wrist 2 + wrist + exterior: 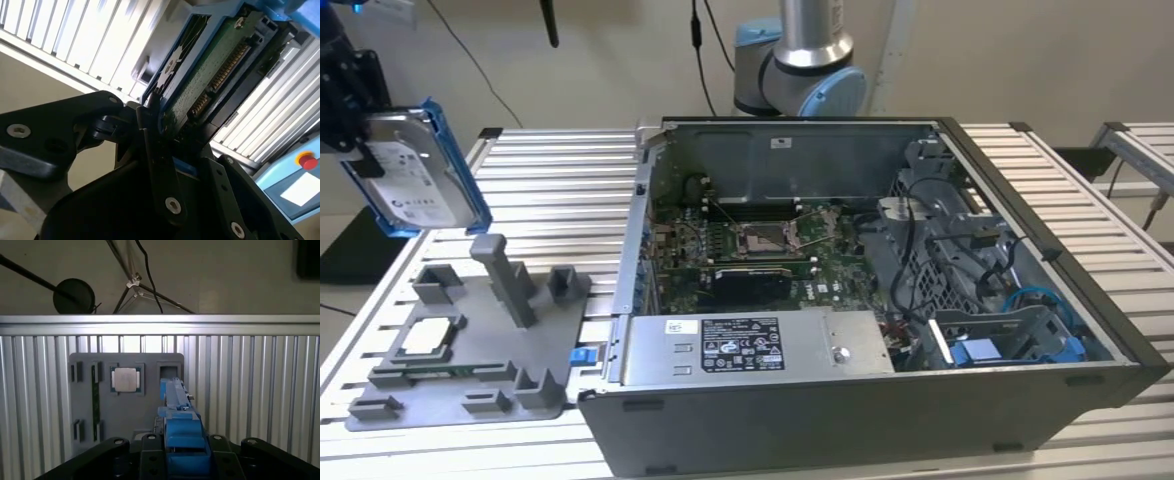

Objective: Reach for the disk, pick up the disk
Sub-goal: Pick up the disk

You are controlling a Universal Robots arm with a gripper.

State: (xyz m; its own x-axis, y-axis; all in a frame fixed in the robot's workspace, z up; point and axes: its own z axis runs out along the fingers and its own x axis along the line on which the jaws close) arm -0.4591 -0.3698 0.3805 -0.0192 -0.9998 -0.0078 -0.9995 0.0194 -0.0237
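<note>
The jaws are clamped on the disk [420, 165], holding it upright in the air near the worktop's [560, 170] far corner at the exterior view's left. Below it, a grey tray [467, 350] on the worktop carries 1 square chip [430, 338]. An open computer case [854, 300] stands just beside the tray.

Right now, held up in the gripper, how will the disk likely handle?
Probably rigid: the disk hangs from the gripper without sagging. Likely heavy for its size, given the metal casing. Its exposed circuit board looks fragile, so squeezing there seems risky.
</note>
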